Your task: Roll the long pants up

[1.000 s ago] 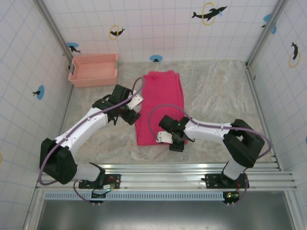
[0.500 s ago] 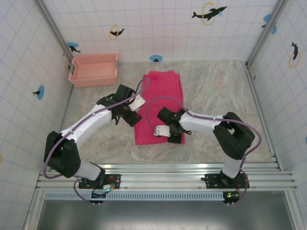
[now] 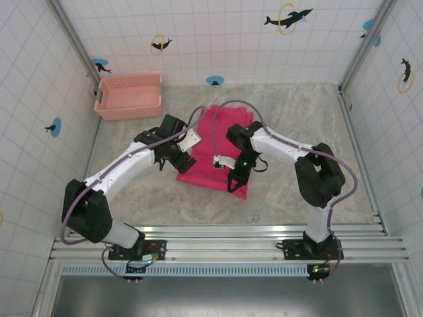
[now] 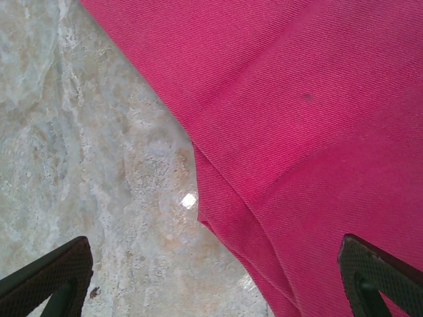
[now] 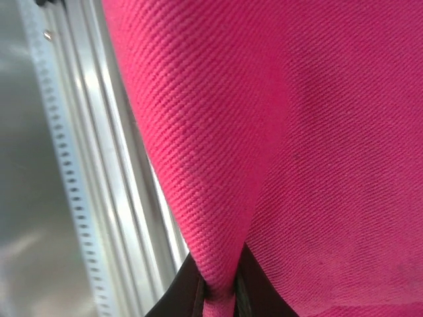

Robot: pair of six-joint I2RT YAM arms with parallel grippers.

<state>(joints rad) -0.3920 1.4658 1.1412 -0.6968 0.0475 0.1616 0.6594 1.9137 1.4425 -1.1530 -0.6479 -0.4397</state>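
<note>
Early stage, prob. first turn only. Pinching near hem of long pants (image 3: 208, 132) w/ right gripper (image 3: 235, 179), hem lifted off table (image 3: 297, 119) mid-scene; rest flat, stretching to far side. Hovering at pants' left edge w/ left gripper (image 3: 179, 160), jaws spread, nothing held. Nearly whole length left to roll.

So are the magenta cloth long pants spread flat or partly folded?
Partly folded: the right fingers pinch a fold of the long pants, near end raised.

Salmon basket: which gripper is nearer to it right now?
Left. The left gripper, open, hangs over the left edge of the long pants, diagonally near-right of the basket. The right gripper, shut on the pants, is farther right, across the cloth.
</note>
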